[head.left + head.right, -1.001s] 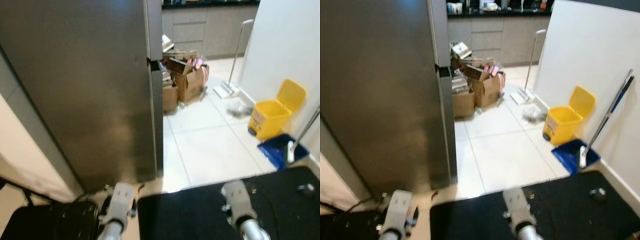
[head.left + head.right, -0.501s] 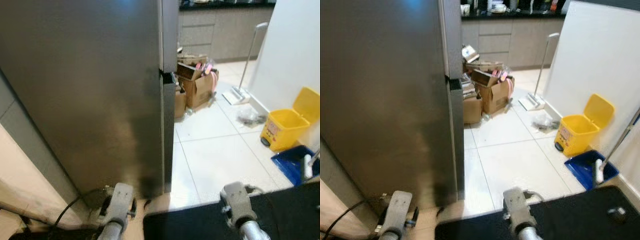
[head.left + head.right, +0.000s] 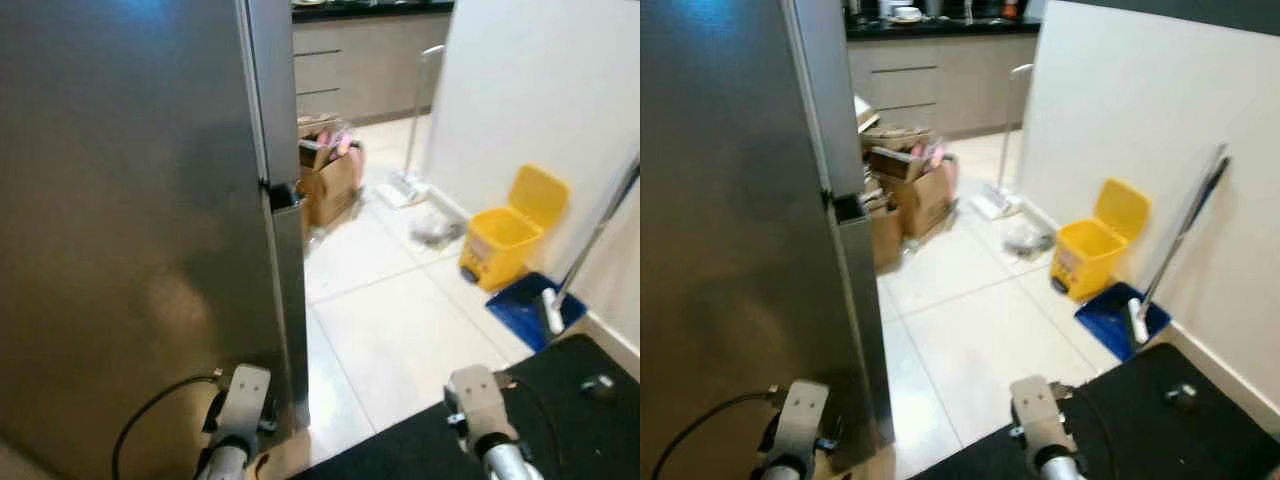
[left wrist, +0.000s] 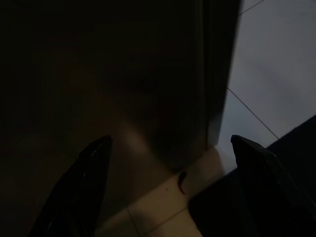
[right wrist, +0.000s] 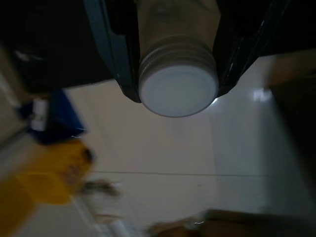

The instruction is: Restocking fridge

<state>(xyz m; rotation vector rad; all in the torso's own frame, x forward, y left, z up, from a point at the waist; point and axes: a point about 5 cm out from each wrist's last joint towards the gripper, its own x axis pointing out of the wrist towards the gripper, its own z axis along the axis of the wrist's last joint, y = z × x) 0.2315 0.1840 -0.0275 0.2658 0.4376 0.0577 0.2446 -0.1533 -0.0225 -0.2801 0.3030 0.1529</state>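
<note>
Fridge: doors are seen closed; nothing is stocked yet.
Bottle: gripped by the right claw, low beside the fridge.
Left claw: spread wide, empty.
Remaining: opening, placing.

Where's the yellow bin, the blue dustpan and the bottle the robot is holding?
yellow bin [image 3: 505, 240], left eye view, on its front wall.
blue dustpan [image 3: 520, 305], left eye view, on its flat pan.
bottle [image 5: 177, 91], right wrist view, on its white cap.
</note>
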